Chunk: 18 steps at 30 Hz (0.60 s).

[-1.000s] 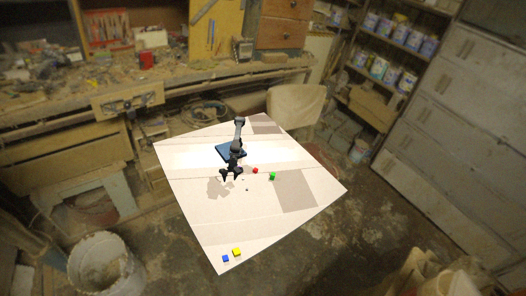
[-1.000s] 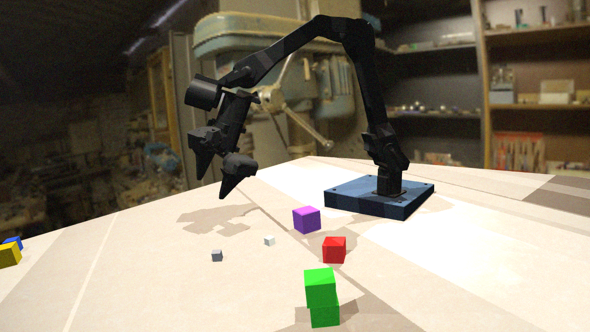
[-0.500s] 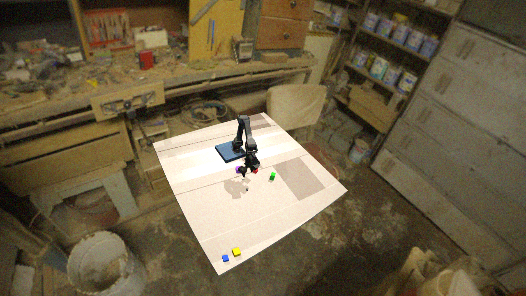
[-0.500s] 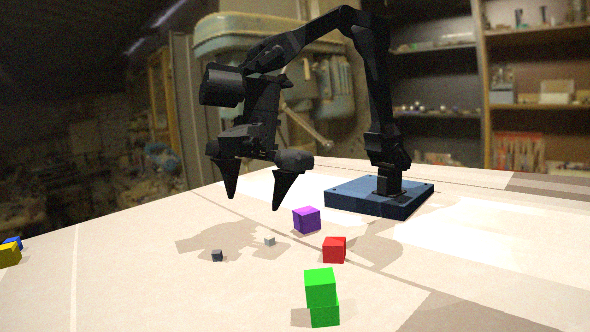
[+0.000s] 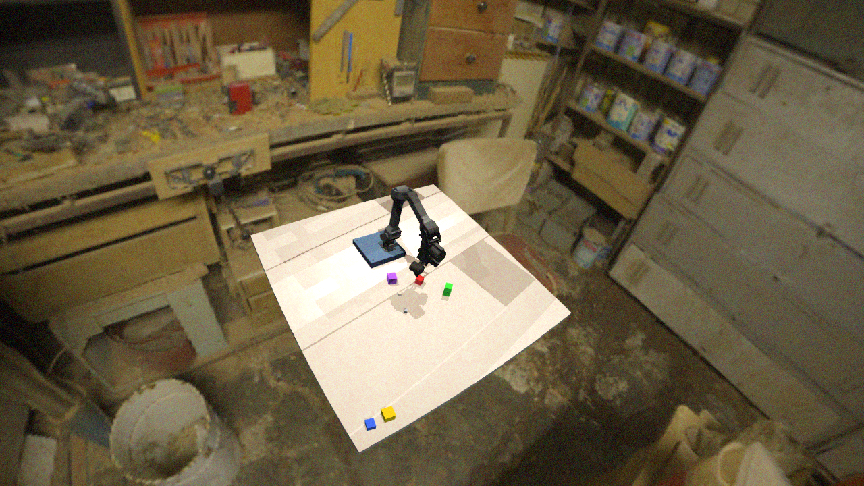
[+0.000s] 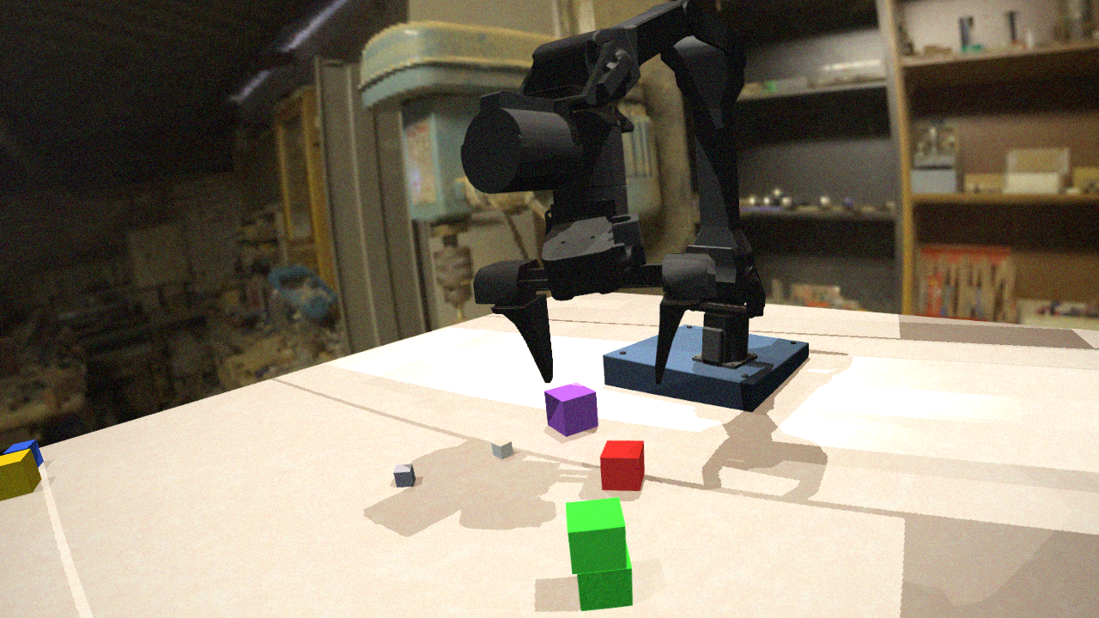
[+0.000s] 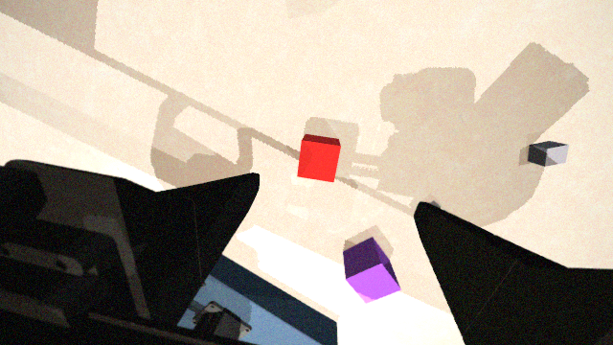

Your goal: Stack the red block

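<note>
The red block (image 5: 419, 279) (image 6: 622, 463) (image 7: 318, 157) lies on the white table, apart from the other blocks. The green tower (image 5: 447, 289) (image 6: 599, 551) is two green cubes stacked a little askew, standing right of the red block in the top view. My gripper (image 5: 416, 267) (image 6: 600, 380) (image 7: 336, 195) is open and empty. It hangs above the table over the red block, fingers pointing down. In the wrist view the red block lies just beyond the fingertips, between them.
A purple block (image 5: 391, 277) (image 6: 571, 408) (image 7: 370, 269) lies close to the red one. Two tiny grey cubes (image 6: 403, 475) (image 6: 501, 449) sit nearby; one shows in the wrist view (image 7: 548, 152). A yellow block (image 5: 387, 413) and a blue block (image 5: 369, 423) lie at the table's near edge. The arm's blue base (image 5: 370, 248) (image 6: 707, 372) stands behind.
</note>
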Each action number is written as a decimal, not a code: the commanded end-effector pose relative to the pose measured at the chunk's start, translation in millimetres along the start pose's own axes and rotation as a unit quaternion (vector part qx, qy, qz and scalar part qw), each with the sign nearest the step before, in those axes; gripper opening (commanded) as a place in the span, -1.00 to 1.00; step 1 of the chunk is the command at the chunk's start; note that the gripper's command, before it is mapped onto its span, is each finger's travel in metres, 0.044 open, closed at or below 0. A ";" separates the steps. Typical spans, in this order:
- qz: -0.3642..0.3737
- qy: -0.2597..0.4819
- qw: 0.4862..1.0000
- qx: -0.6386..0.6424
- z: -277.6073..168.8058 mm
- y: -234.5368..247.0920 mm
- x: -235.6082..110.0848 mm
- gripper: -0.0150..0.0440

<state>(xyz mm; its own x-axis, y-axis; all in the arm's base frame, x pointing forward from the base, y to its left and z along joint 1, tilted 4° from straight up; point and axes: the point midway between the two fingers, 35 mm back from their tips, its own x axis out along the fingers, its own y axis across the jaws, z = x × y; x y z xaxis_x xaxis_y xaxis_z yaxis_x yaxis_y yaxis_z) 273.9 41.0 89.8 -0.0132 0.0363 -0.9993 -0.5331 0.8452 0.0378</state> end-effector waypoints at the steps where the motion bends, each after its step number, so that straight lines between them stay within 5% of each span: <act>1: 0.006 0.008 1.000 -0.003 -2.4 10.5 -1.2 1.00; 18: 0.006 0.008 1.000 -0.003 -2.7 12.8 48.6 1.00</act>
<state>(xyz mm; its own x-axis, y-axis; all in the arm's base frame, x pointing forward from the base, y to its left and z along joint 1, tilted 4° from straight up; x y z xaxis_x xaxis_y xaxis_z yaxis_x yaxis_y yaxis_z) 265.2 51.3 45.3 -0.0297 0.0345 -0.9990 -0.5436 0.8382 0.0451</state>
